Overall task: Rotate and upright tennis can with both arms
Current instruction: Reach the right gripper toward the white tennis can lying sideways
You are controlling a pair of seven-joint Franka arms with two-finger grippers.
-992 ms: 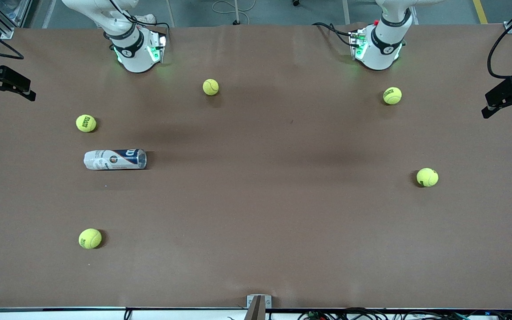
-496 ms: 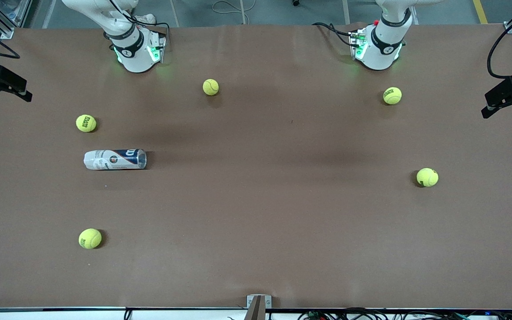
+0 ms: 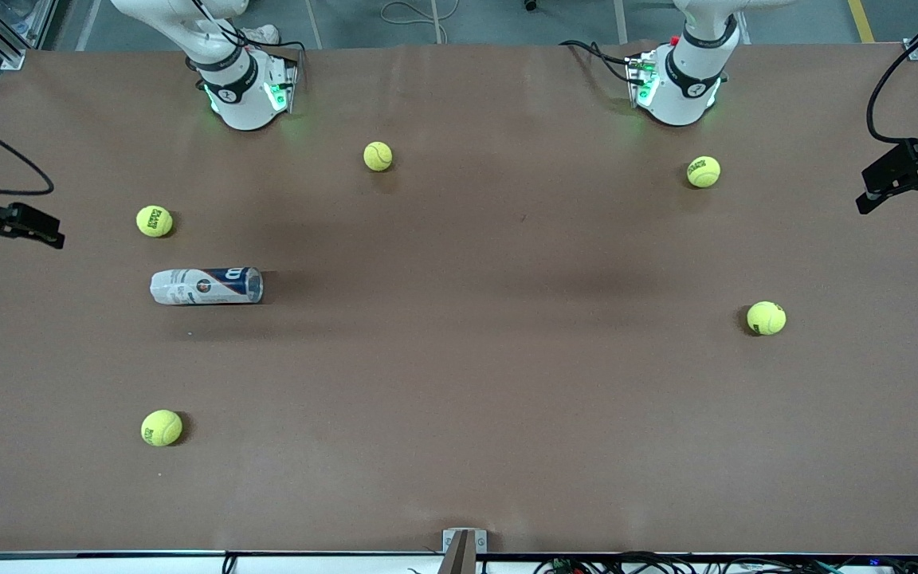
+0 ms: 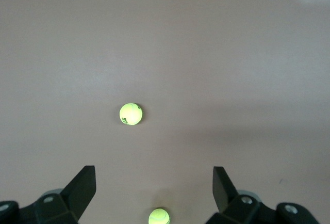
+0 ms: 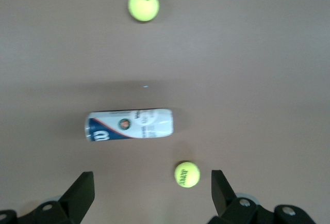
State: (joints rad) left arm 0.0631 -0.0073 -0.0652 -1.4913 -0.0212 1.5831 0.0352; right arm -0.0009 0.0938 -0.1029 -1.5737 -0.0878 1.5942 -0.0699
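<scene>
The tennis can [image 3: 206,286] lies on its side on the counter [image 3: 459,359], toward the right arm's end. The right gripper [image 3: 25,227] has dropped lower over that counter edge, wide open and empty; the left gripper [image 3: 909,179], also wide, waits at its end. The approach looks barely begun.

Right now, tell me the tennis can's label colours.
White and navy on the tennis can, with a small red logo; clearest in the right wrist view.

White "W" logo on tennis can [image 5: 129,125] navy band, other print unreadable
</scene>
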